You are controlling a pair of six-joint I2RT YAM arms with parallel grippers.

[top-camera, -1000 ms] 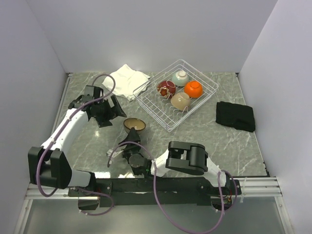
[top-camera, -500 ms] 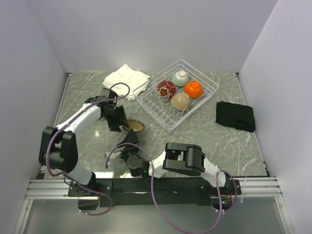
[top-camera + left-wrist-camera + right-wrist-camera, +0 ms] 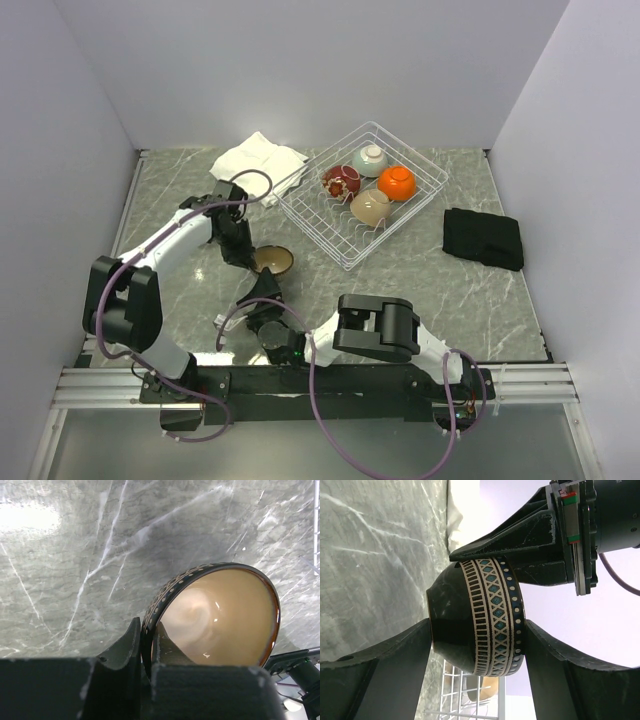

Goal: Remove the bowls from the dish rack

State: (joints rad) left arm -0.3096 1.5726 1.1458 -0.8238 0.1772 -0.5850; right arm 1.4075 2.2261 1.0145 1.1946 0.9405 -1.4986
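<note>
Four bowls sit in the rack (image 3: 340,236): red bowl (image 3: 341,181), green bowl (image 3: 369,158), orange bowl (image 3: 397,182), beige bowl (image 3: 371,207). All of it lies beyond both sets of jaws and off to their right.

And the dark bowl (image 3: 273,259) is out of the rack, mouth up, low at the worktop (image 3: 450,300). It isn't touching the worktop. It's caught between both sets of jaws!

The left jaws are clenched on its rim from the far-left side, one finger (image 3: 170,652) inside on the tan glaze and the other outside on the dotted band.

The right jaws grasp that same bowl from the near side. One finger (image 3: 380,670) is at the foot, the other at the rim, with the patterned wall filling the gap.

A white cloth (image 3: 258,163) lies beyond the left jaws, just beside the rack's left corner. A black cloth (image 3: 484,238) lies well right of both jaws, past the rack.
</note>
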